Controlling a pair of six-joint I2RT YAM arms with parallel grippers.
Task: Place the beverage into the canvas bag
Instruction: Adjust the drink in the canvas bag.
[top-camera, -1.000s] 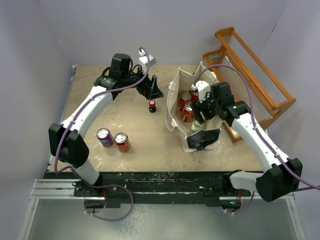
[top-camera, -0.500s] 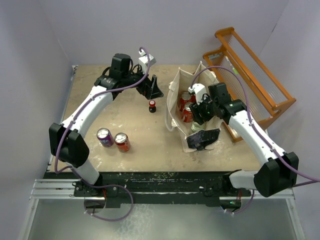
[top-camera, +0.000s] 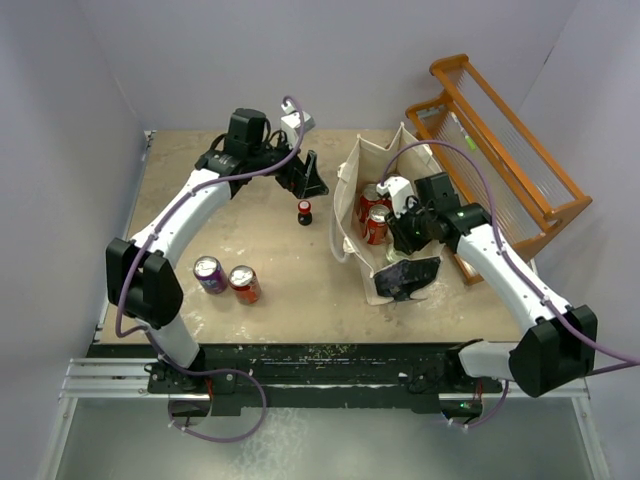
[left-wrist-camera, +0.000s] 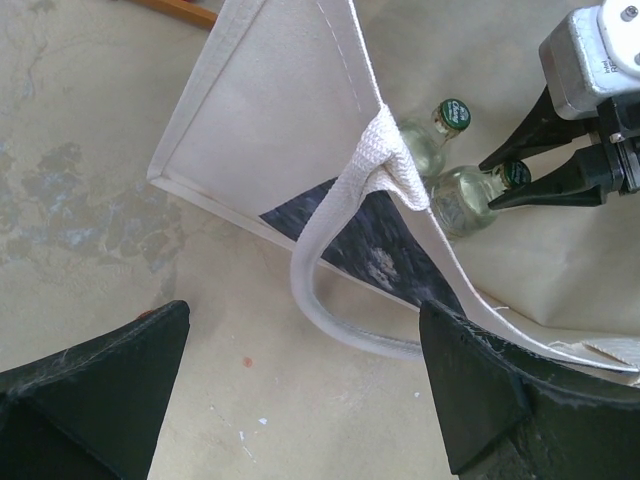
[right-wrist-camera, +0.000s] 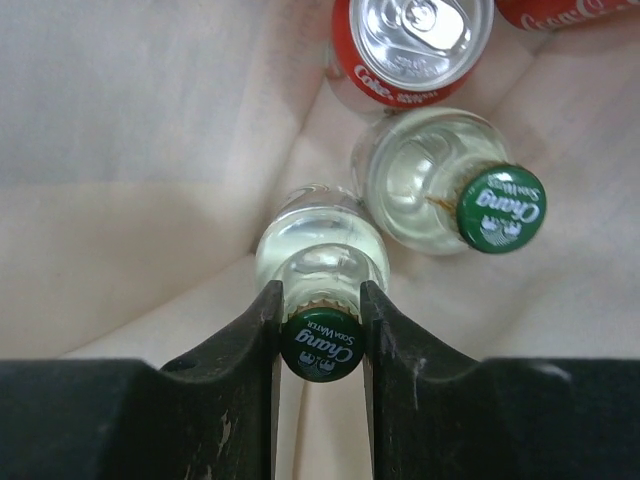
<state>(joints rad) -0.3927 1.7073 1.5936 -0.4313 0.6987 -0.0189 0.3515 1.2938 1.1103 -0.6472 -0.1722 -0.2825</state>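
Settling looks like the step in hand: you are clamping your right gripper on the capped neck of the Chang soda water bottle inside the canvas bag, your left gripper is hanging wide apart at the bag's 10 o'clock, and next you are probably needing a gentle release and a clean lift-out.

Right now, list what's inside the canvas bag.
In the canvas bag: one green-capped bottle pinched at its cap by the right hand, a second bottle and three red cans. The bag's floor beneath them is covered.
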